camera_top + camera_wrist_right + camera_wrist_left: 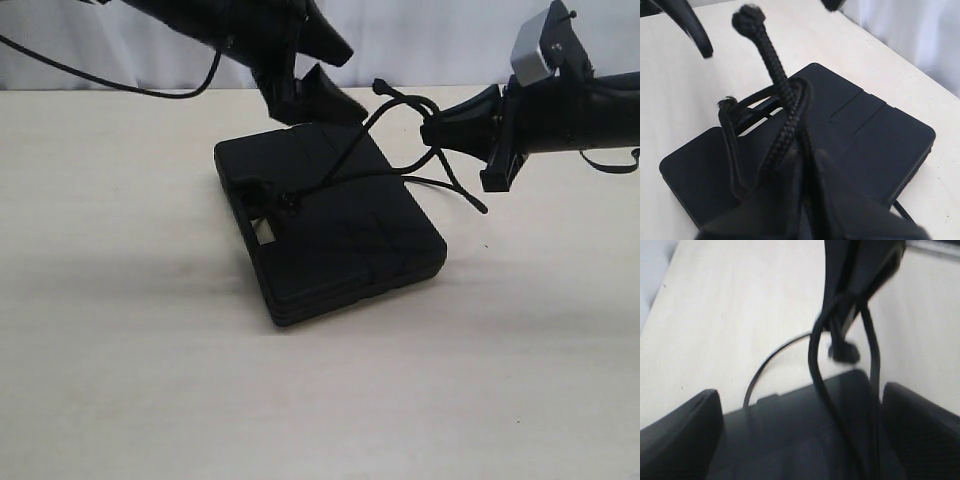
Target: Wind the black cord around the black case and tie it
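Exterior view: your right gripper (pixel 432 130) pinches the cord (pixel 345 160) just beside the case (pixel 350 240). Your left gripper (pixel 350 88) hangs over the case's edge, jaws spread wide.

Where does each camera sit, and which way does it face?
Exterior: off the arms, angled down at the black case; left arm and right arm show.
Left wrist: on left arm, facing the case's edge between open left jaws.
Right wrist: on right arm, facing along the black cord in shut right jaws.
All share case and cord.
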